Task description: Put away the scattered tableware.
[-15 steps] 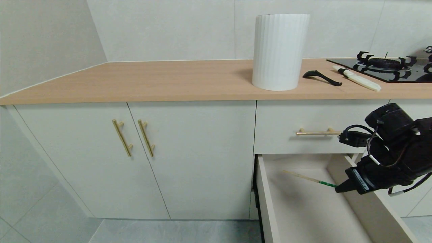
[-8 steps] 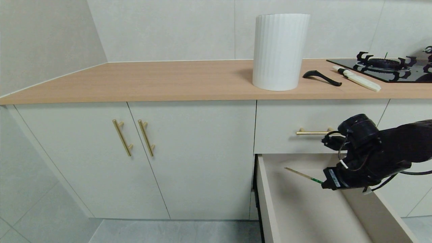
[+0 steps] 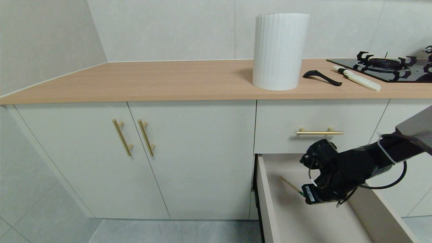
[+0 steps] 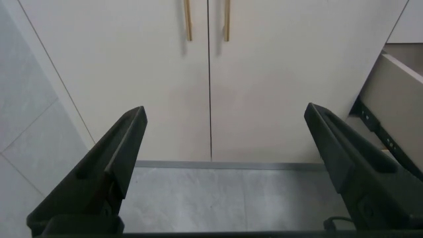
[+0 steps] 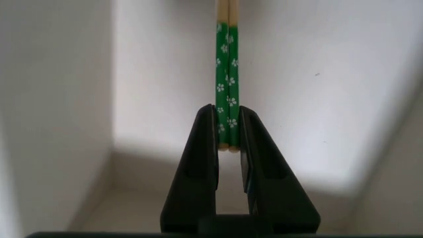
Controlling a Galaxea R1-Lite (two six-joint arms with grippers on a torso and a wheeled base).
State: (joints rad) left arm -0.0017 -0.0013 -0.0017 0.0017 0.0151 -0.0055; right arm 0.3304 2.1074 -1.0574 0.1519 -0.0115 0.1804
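Note:
A pair of wooden chopsticks [image 3: 289,185] with green flowered ends [image 5: 227,86] is held inside the open lower drawer [image 3: 267,202], tips pointing toward its back left. My right gripper [image 3: 305,196] is shut on their green ends, its fingers [image 5: 201,158] clamped on both sides. On the wooden counter [image 3: 152,81] lie a black-handled utensil [image 3: 321,77] and a cream knife [image 3: 357,78]. My left gripper [image 4: 221,165] stands open, low before the cabinet doors [image 4: 264,79], nothing between its fingers [image 4: 109,168].
A tall white ribbed container [image 3: 280,50] stands on the counter above the drawers. A gas hob [image 3: 384,65] sits at the far right. The upper drawer with a gold handle [image 3: 319,133] is closed. Grey floor tiles [image 4: 218,198] lie below.
My right gripper has moved left and down into the open drawer, carrying the chopsticks with it. The chopsticks now point more steeply toward the drawer's back left.

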